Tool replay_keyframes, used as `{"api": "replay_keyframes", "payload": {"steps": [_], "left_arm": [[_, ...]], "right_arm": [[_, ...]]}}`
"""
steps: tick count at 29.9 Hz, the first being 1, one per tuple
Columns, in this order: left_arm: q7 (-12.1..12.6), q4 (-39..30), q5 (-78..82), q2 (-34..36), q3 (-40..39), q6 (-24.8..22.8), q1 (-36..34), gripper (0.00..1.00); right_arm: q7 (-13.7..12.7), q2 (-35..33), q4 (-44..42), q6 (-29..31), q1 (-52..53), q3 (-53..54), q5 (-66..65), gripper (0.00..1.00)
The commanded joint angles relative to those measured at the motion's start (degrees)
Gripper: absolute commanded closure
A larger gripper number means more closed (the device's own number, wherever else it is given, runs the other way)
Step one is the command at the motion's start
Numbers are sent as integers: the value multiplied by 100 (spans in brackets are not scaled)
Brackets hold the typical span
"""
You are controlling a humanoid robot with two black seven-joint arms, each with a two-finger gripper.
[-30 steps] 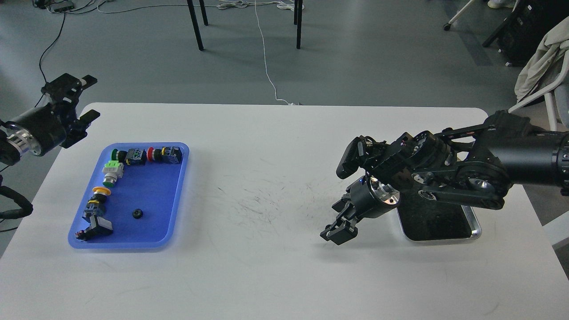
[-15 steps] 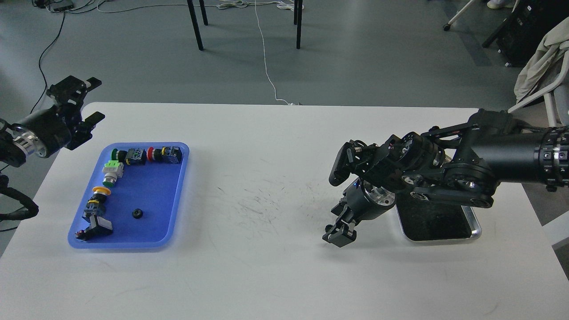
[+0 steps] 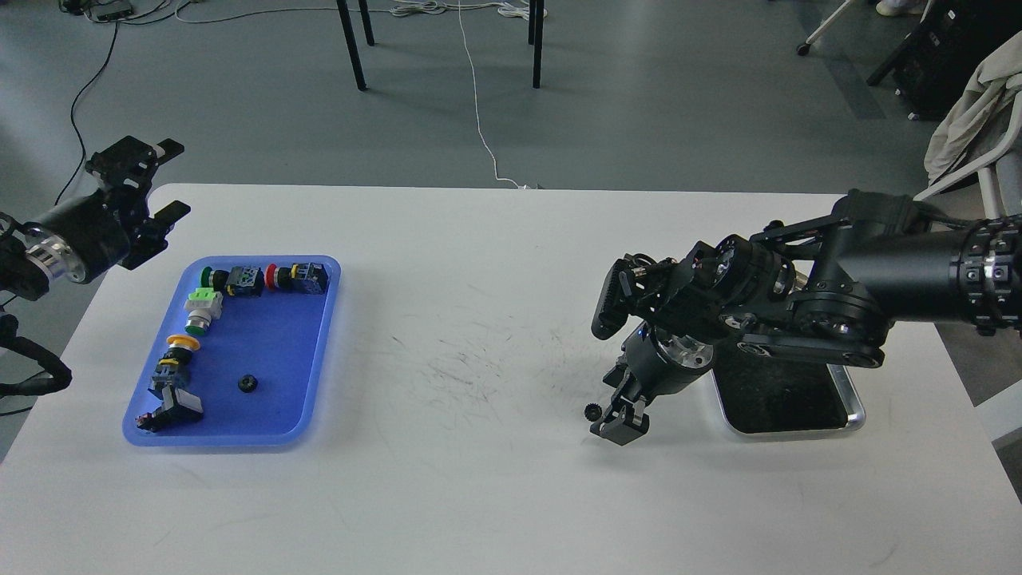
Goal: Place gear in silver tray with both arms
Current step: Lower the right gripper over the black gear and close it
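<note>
Our left hand (image 3: 160, 184) hovers raised at the far left, fingers spread. Our right hand (image 3: 619, 422) points down; its fingers look open, though dark.

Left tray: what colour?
Blue, translucent-looking plastic. Head view, the only one.

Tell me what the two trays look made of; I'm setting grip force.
Silver tray: looks like polished metal, with a bright shiny rim and a dark mirror-like bottom. Blue tray: probably plastic, going by its even colour, slightly translucent rim and soft sheen.
</note>
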Motion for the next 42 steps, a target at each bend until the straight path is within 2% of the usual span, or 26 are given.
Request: {"api": "replay_keyframes", "payload": {"steps": [1, 15, 21, 24, 31, 42], "left_arm": [[0, 0, -19, -1, 0, 0, 0, 2], [0, 9, -63, -1, 0, 0, 0, 2], [0, 141, -71, -1, 0, 0, 9, 2], [0, 141, -71, -1, 0, 0, 9, 2], [0, 141, -71, -9, 0, 0, 9, 2], [0, 141, -80, -18, -9, 0, 9, 2]], "right_arm": [[-6, 51, -182, -7, -68, 6, -2, 26], [-6, 402, -376, -7, -218, -12, 7, 29], [-6, 446, -385, -7, -191, -21, 7, 34], [-6, 446, -393, 2, -174, -38, -2, 41], [3, 429, -376, 116, -130, -38, -2, 41], [29, 437, -420, 116, -139, -135, -2, 50]]}}
